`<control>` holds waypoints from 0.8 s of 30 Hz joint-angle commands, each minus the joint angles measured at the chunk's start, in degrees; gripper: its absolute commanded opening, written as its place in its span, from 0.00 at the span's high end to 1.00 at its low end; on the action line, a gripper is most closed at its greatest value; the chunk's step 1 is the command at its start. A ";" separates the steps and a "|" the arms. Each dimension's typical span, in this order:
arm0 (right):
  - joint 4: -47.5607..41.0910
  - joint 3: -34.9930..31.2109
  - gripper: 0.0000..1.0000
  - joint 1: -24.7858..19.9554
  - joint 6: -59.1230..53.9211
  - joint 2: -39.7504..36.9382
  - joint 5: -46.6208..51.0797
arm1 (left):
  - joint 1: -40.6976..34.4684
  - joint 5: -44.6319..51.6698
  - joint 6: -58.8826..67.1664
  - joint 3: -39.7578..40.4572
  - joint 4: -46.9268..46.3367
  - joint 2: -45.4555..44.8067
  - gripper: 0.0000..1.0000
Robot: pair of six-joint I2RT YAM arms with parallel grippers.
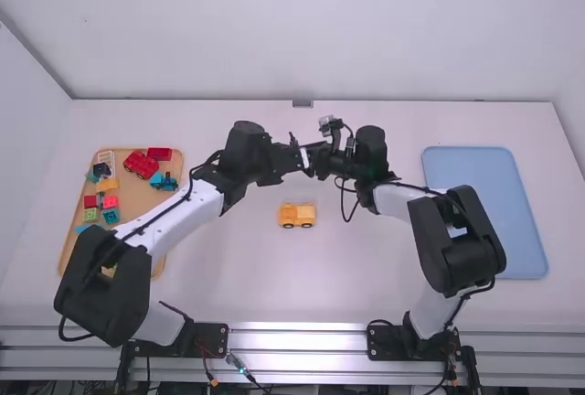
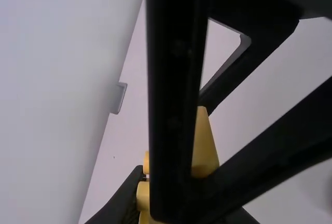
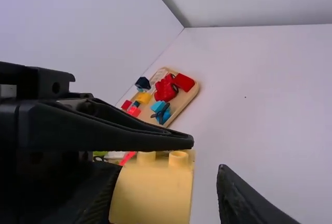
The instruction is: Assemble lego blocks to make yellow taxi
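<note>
In the high view, you face a plain, pale back wall (image 1: pixel 302 38), with a left side wall (image 1: pixel 27 166) and a right side wall (image 1: pixel 572 112) flanking the white table (image 1: pixel 219 290). Note the grey seam (image 1: pixel 37 58) running diagonally down to the table's far left corner, and the small grey fitting (image 1: pixel 302 103) at the middle of its far edge. Ribbed, silvery metal rails (image 1: pixel 297 338) line the near edge. The left wrist view shows you the fitting and wall aslant; the right wrist view, the far left corner. Soft, diffuse light covers the surfaces.
</note>
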 commanded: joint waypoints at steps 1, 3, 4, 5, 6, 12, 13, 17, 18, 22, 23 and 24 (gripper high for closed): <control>-0.02 0.33 0.56 0.26 0.13 -0.63 0.63 | -0.44 1.81 -0.37 -0.66 0.42 0.42 0.98; -0.04 0.33 0.57 0.26 0.13 -0.63 0.66 | -0.20 1.95 -0.42 -0.66 0.85 0.74 0.98; -0.04 0.33 0.58 0.22 0.11 -0.63 0.63 | -0.35 1.84 -0.42 -0.66 1.09 1.01 0.98; -0.04 0.33 0.58 0.22 0.11 -0.63 0.63 | -0.39 1.77 -0.44 -0.66 1.09 1.03 0.98; -0.04 0.33 0.59 0.22 0.13 -0.63 0.66 | -0.57 1.62 -0.37 -0.66 0.96 1.05 0.98; -0.09 0.33 0.64 0.26 0.09 -0.63 0.68 | -0.57 1.70 -0.42 -0.66 1.62 1.05 0.92; -0.09 0.33 0.64 0.26 0.09 -0.63 0.68 | -0.57 1.70 -0.42 -0.66 1.62 1.05 0.92; -0.09 0.33 0.66 0.26 0.11 -0.63 0.66 | -0.57 1.70 -0.44 -0.66 1.46 1.05 0.89; -0.09 0.33 0.66 0.26 0.09 -0.63 0.68 | -0.57 1.73 -0.44 -0.66 1.57 1.05 0.87; -0.11 0.33 0.68 0.28 -0.09 -0.63 0.68 | -0.57 1.70 -0.44 -0.66 1.64 1.05 0.82; -0.09 0.33 0.69 0.28 -0.04 -0.63 0.68 | -0.57 1.70 -0.44 -0.66 1.62 1.05 0.82; -0.11 0.33 0.69 0.26 -0.09 -0.63 0.72 | -0.57 1.73 -0.42 -0.66 1.55 1.05 0.78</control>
